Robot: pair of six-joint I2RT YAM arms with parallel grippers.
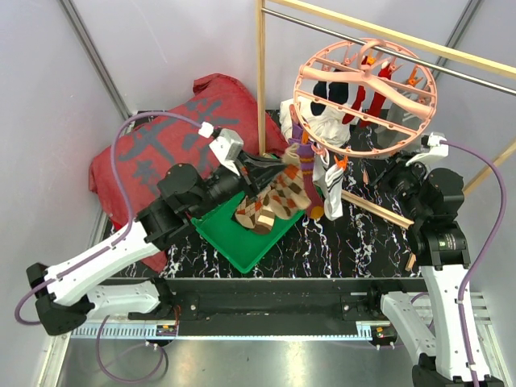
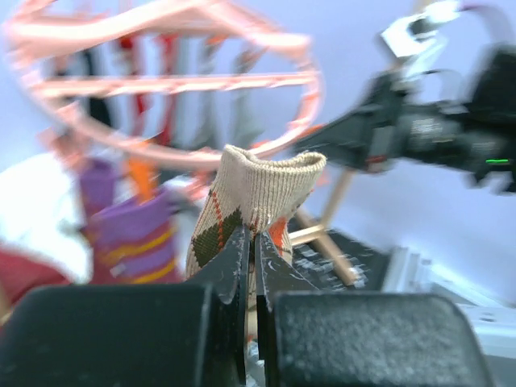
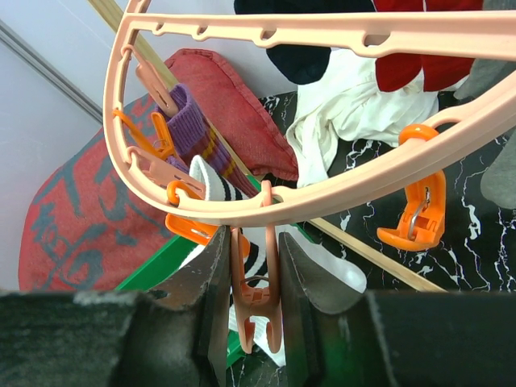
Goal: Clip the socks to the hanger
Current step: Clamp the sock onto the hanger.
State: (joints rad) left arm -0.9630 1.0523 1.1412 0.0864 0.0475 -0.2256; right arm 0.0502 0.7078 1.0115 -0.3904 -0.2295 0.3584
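Observation:
My left gripper (image 1: 272, 165) (image 2: 251, 234) is shut on the cuff of a brown argyle sock (image 1: 278, 201) (image 2: 258, 189) and holds it up above the green tray, just left of the hanger. The salmon-pink ring hanger (image 1: 367, 81) (image 2: 185, 12) (image 3: 347, 189) hangs from the rail. It carries a purple-orange striped sock (image 1: 302, 153) (image 3: 189, 121), white socks (image 1: 326, 129) and red socks (image 1: 379, 93). My right gripper (image 1: 377, 172) (image 3: 256, 266) is shut on a pink clip (image 3: 256, 302) dangling from the ring's near rim. The clip's lower prongs stand slightly apart.
A green tray (image 1: 234, 238) lies on the black marble table under the held sock. A big red cloth (image 1: 153, 153) lies at the back left. The wooden-and-metal rail frame (image 1: 260, 72) stands behind. A wooden bar (image 1: 375, 208) lies on the table. An orange clip (image 3: 419, 218) hangs to the right.

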